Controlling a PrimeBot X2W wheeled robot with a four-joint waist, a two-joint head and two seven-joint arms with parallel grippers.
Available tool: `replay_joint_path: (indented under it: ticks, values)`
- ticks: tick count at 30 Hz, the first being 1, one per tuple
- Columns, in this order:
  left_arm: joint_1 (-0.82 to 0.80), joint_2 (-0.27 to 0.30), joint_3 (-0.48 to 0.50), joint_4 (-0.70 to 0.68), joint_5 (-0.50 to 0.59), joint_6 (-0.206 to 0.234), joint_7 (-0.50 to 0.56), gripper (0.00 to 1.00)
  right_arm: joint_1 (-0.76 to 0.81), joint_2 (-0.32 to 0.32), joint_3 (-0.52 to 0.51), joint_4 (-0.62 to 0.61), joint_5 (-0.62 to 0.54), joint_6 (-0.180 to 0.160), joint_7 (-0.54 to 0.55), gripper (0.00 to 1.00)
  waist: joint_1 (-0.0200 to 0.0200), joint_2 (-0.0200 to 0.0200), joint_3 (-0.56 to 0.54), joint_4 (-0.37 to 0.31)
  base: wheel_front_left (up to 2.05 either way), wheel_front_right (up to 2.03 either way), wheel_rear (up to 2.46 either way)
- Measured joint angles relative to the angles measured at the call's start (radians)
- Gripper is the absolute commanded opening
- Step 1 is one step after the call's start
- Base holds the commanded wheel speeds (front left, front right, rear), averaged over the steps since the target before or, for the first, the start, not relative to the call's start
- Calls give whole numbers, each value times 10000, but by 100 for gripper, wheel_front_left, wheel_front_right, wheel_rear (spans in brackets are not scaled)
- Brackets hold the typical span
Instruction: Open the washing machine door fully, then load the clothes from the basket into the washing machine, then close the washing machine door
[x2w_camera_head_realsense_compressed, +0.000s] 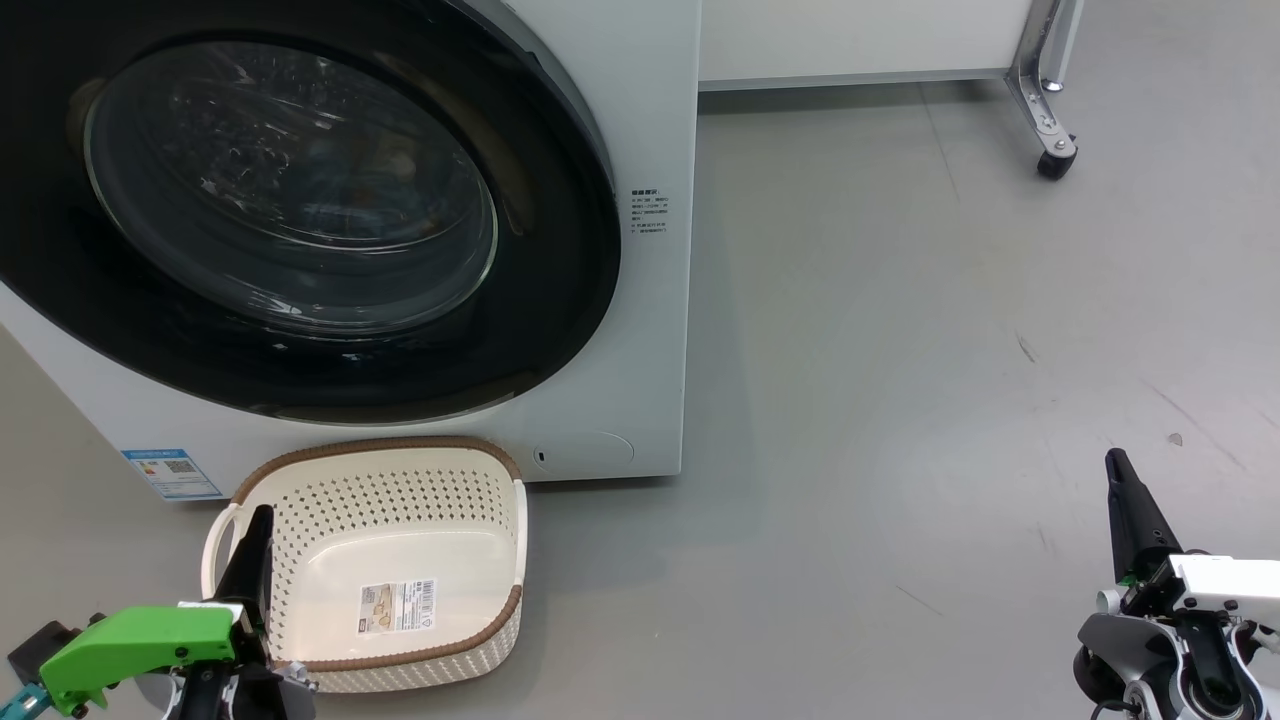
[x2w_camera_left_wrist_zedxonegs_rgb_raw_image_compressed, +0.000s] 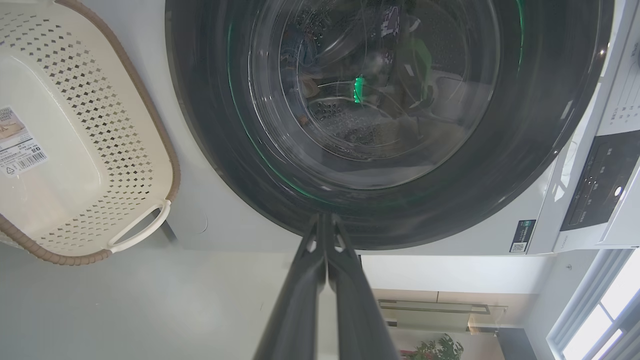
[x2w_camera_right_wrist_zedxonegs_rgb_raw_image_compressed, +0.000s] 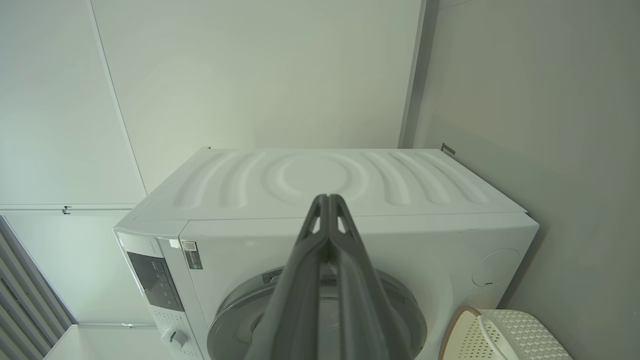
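The white washing machine (x2w_camera_head_realsense_compressed: 655, 330) fills the upper left of the head view. Its door (x2w_camera_head_realsense_compressed: 565, 330), black-rimmed with a bulging glass centre, lies flat against the front, shut. The cream basket (x2w_camera_head_realsense_compressed: 400, 490) sits upright on the floor just below the door, empty, its bottom label showing. A dim bluish patch (x2w_camera_left_wrist_zedxonegs_rgb_raw_image_compressed: 299, 52) shows behind the glass; I cannot tell whether it is the clothes. My left gripper (x2w_camera_head_realsense_compressed: 262, 515) hovers shut at the basket's left rim and points at the door's rim in the left wrist view (x2w_camera_left_wrist_zedxonegs_rgb_raw_image_compressed: 325, 217). My right gripper (x2w_camera_head_realsense_compressed: 1115, 460) is shut, off to the right over bare floor.
Grey floor (x2w_camera_head_realsense_compressed: 900, 400) stretches to the right of the machine. A metal leg on a black caster (x2w_camera_head_realsense_compressed: 1055, 160) stands at the back right, beside a white panel (x2w_camera_head_realsense_compressed: 850, 40). The dark control panel (x2w_camera_left_wrist_zedxonegs_rgb_raw_image_compressed: 600, 185) runs along the machine's top front.
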Motion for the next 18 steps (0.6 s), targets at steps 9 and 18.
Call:
replay_joint_path:
  ticks: [9, 18]
  values:
    - [-5, -2, 6, 0, 0, 0, 0, 0, 0, 6, -10, 0, 0, 0, 29, 0, 0, 0, 0, 0, 0, 0, 0]
    - [-11, -2, 10, -2, 0, 0, 0, 0, -1, 8, -15, -2, 0, 0, 29, 0, 0, 0, 2, 0, 0, 0, 0]
